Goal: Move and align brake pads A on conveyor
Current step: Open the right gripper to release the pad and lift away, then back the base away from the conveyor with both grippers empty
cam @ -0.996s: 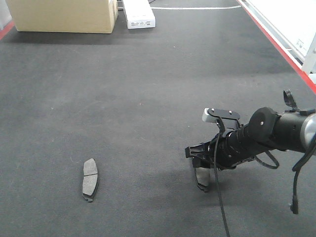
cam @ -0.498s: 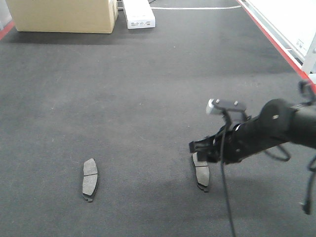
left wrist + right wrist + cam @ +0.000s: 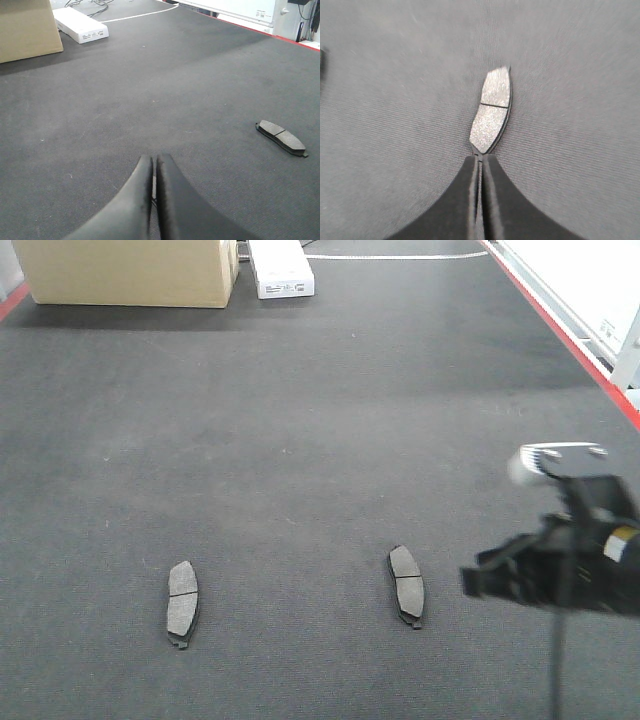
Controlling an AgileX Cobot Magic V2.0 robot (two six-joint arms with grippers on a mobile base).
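Grippers first: my right gripper (image 3: 472,582) is fully closed and holds nothing. It shows blurred at 4 o'clock in the front view. Right wrist view shows this right gripper (image 3: 480,162) with its fingers pressed together and no gap visible. Two brake pads A lie flat on the conveyor (image 3: 300,440), friction face up. The 5 o'clock pad (image 3: 406,585) and the 7 o'clock pad (image 3: 182,602) are well apart, roughly level with each other. Both have their long axis running about 12 to 6. Bare belt shows between my right gripper and the 5 o'clock pad, so they are near each other but not touching. From the right wrist, the 5 o'clock pad (image 3: 491,111) runs from my fingertips toward 12 o'clock, centre groove across its middle. Its near end lines up with the tips. My left gripper (image 3: 154,162) is closed too, fingers touching along their length and empty, with a pad partly hidden behind the fingertips; the gripper is not in the front view. Left wrist view has the other pad at 3 o'clock, flat and well apart from the fingers; I cannot tell which of the two it is. Red edge (image 3: 560,335) runs along the conveyor at 2 o'clock. Cardboard box (image 3: 130,270) and white box (image 3: 280,270) sit at the far end, 11 to 12 o'clock.
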